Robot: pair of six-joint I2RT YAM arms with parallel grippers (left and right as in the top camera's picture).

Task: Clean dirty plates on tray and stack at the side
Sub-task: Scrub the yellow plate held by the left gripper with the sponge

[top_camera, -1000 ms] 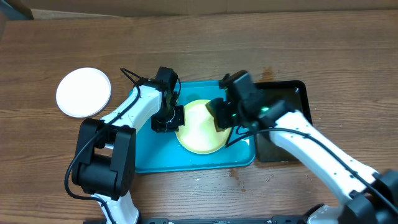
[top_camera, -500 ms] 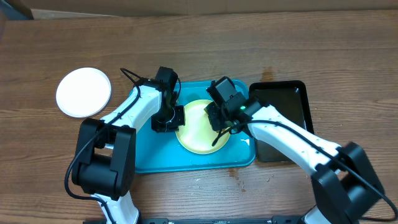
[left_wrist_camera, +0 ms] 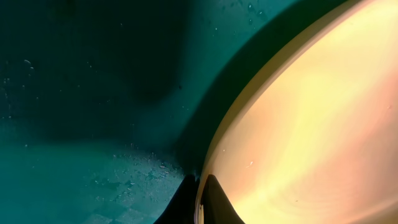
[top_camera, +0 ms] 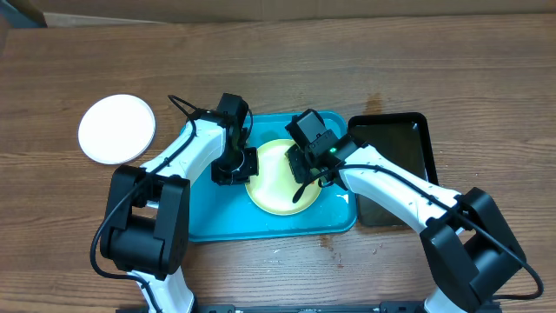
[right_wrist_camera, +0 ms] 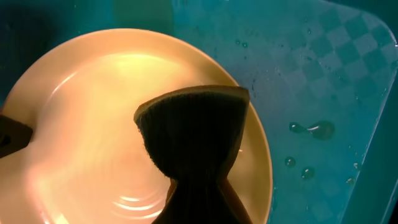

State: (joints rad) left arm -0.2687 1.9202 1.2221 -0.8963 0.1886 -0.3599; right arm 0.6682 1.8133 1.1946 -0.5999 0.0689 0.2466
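Note:
A pale yellow-green plate [top_camera: 274,184] lies on the turquoise tray [top_camera: 208,217]. My left gripper [top_camera: 247,165] is shut on the plate's left rim; in the left wrist view its fingertips [left_wrist_camera: 214,202] pinch the rim of the plate [left_wrist_camera: 311,124] over the tray [left_wrist_camera: 93,93]. My right gripper [top_camera: 304,170] is shut on a dark sponge [right_wrist_camera: 193,134] and holds it over the plate's right half [right_wrist_camera: 81,124]. A white plate [top_camera: 116,128] sits on the table at the far left. No other plate shows.
A smaller black tray [top_camera: 408,143] lies against the turquoise tray's right side, partly under my right arm. Water drops [right_wrist_camera: 311,130] lie on the tray floor [right_wrist_camera: 311,62] right of the plate. Bare wooden table surrounds the trays.
My right gripper has moved down with the sponge, toward the plate's right half. The left gripper and the plate have not moved.

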